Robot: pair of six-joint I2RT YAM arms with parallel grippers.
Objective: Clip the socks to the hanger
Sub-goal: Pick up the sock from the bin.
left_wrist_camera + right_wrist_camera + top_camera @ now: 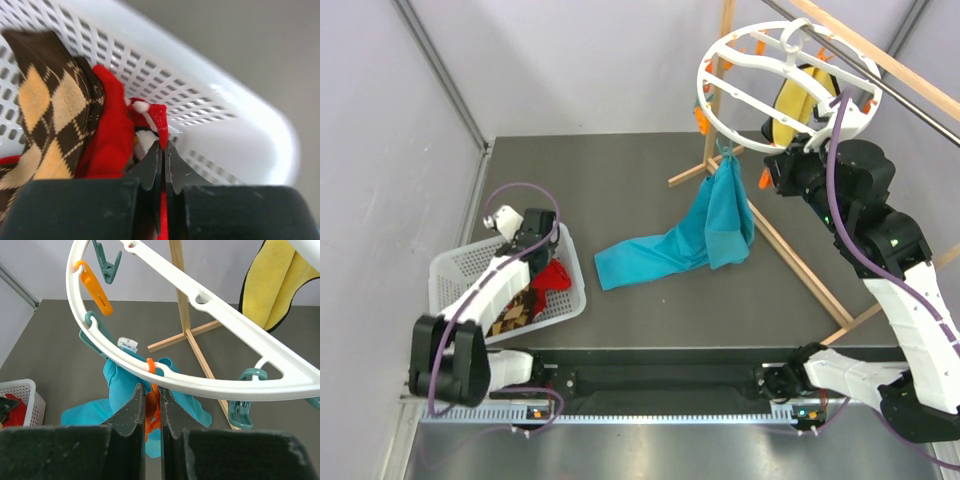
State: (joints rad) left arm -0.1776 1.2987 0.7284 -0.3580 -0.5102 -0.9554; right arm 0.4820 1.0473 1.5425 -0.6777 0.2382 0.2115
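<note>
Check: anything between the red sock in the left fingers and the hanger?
The left fingers are shut on the red sock inside the white basket, so its wall comes first. Beyond it the teal cloth trails across the table below the hanger.

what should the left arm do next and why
Probably lift the left pincer straight up: it is shut on the red sock inside the white basket, while the right pincer pinches an orange clip on the hanger, apparently ready for it.
</note>
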